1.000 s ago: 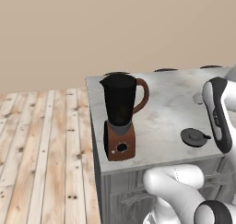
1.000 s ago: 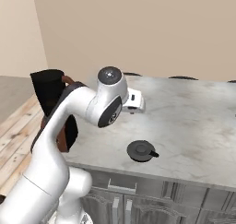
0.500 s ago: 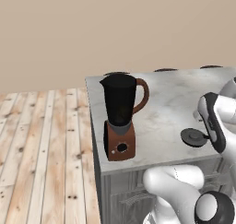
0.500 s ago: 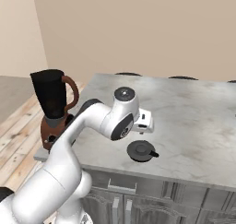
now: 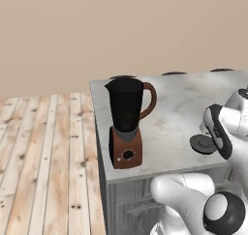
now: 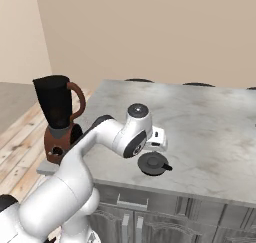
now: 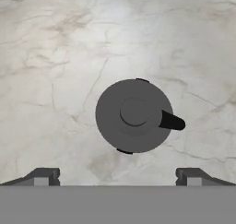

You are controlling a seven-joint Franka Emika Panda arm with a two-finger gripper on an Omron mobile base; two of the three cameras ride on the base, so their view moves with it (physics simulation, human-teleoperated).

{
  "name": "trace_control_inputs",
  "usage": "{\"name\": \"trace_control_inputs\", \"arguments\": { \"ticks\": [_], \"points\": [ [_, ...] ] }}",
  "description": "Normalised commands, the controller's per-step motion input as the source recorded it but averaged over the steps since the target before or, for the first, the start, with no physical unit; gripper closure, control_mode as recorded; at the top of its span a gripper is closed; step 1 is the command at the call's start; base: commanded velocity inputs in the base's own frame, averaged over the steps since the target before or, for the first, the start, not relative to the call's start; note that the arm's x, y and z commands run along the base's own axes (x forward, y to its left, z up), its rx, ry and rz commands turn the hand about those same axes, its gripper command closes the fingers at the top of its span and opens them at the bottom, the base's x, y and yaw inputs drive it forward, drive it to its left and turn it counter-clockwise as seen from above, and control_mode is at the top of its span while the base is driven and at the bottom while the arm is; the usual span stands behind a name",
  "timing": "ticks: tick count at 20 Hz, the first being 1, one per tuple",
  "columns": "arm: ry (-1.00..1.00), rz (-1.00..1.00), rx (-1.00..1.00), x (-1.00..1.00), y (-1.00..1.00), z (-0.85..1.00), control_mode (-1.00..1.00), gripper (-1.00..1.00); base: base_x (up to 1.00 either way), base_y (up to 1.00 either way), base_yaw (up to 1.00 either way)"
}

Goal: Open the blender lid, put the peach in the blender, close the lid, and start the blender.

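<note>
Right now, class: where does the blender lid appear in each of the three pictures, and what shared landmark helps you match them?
Left base view: blender lid lies flat at the right, partly behind the arm.
Right base view: it lies near the counter's front edge, just below the gripper.
Hand view: it is centred, knob up, a tab sticking out to the right.
Shared landmark: the marble counter it rests on.

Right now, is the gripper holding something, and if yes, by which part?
Nothing is held. The gripper is open above the blender lid, which lies flat on the marble counter, and its fingertips stand apart from the lid.
</note>
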Motion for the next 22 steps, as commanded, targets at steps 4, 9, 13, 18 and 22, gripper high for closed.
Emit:
{"name": "trace_control_inputs", "arguments": {
  "ticks": [4,9,13,18,22],
  "points": [
    [0.0,0.0,-0.01,0.16,0.0,-0.39,-1.0,-1.0,0.0,0.0,0.0],
    [0.0,0.0,-0.05,0.15,0.0,-0.53,-1.0,-1.0,0.0,0.0,0.0],
    [0.03,0.0,-0.04,0.32,-0.07,-0.34,-1.0,-1.0,0.0,0.0,0.0],
    [0.01,0.0,0.0,0.38,-0.24,-0.11,-1.0,-1.0,0.0,0.0,0.0],
    [0.0,0.0,0.0,0.25,-0.31,-0.08,-1.0,-1.0,0.0,0.0,0.0]
  ]
}}
